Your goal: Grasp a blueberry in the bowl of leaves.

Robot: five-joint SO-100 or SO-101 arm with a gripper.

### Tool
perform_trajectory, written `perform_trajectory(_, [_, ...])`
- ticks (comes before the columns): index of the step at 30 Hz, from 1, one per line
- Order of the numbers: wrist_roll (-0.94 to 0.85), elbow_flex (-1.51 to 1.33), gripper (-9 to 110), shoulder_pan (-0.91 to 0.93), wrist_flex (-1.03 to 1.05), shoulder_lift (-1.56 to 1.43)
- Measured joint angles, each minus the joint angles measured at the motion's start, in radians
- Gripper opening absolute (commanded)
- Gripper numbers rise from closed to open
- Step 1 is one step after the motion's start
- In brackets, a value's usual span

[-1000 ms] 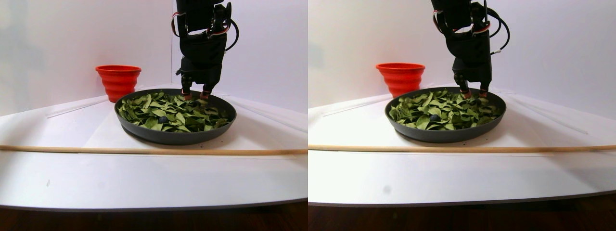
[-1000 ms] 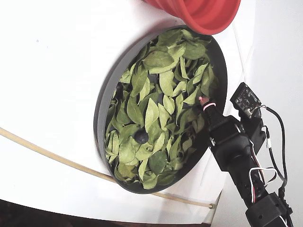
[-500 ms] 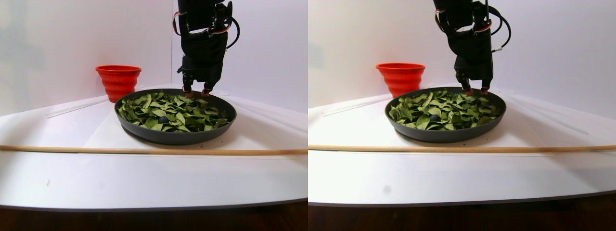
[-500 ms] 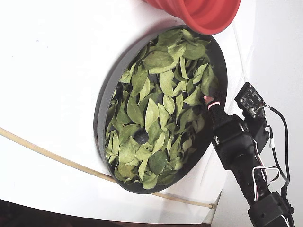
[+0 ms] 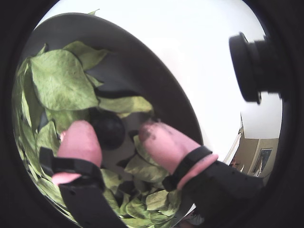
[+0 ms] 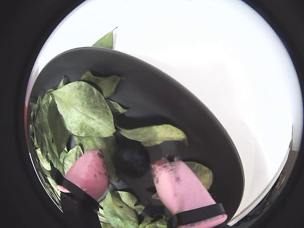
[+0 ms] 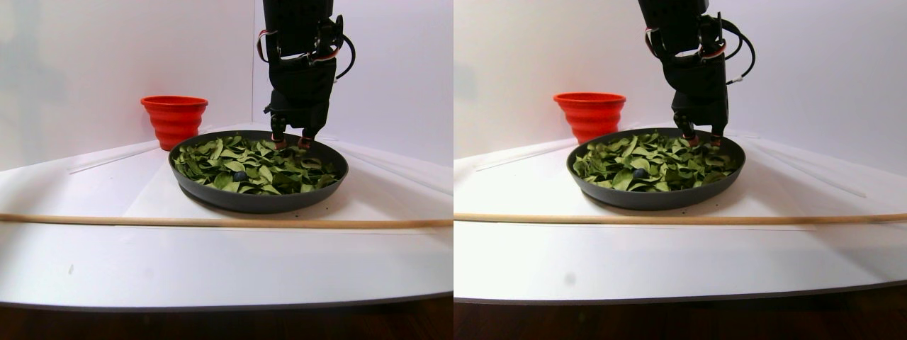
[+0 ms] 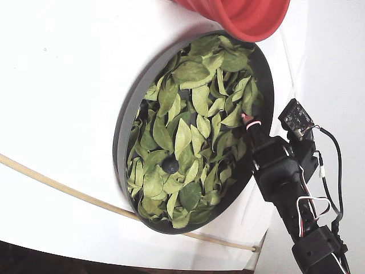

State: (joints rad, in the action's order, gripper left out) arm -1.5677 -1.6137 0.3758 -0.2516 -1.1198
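Note:
The dark-grey bowl (image 5: 156, 80) holds many green leaves (image 5: 59, 78). In both wrist views a dark blueberry (image 5: 107, 127) lies on bare bowl floor near the rim, between my pink fingertips (image 5: 78, 140). My gripper (image 5: 114, 129) is open and low in the bowl, with the jaws on either side of the berry and not closed on it. The other wrist view shows the berry (image 6: 132, 159), my gripper (image 6: 128, 160), the bowl (image 6: 190, 109) and the leaves (image 6: 83, 107). The stereo pair view shows my gripper (image 7: 290, 142) at the bowl's (image 7: 258, 198) far rim. A second blueberry (image 8: 170, 165) lies among the leaves (image 8: 182, 137), away from my gripper (image 8: 248, 123).
A red-orange ribbed bowl (image 7: 173, 117) stands behind the grey bowl (image 8: 128, 114) and shows at the top of the fixed view (image 8: 245, 17). A thin wooden stick (image 7: 227, 222) lies across the white table in front of the bowl. A small camera module (image 5: 249, 66) sticks out beside the gripper.

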Motion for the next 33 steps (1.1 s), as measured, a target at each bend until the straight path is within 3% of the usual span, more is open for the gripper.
perform_trajectory(33, [0.092, 0.051, 20, 0.0, 0.0, 0.063])
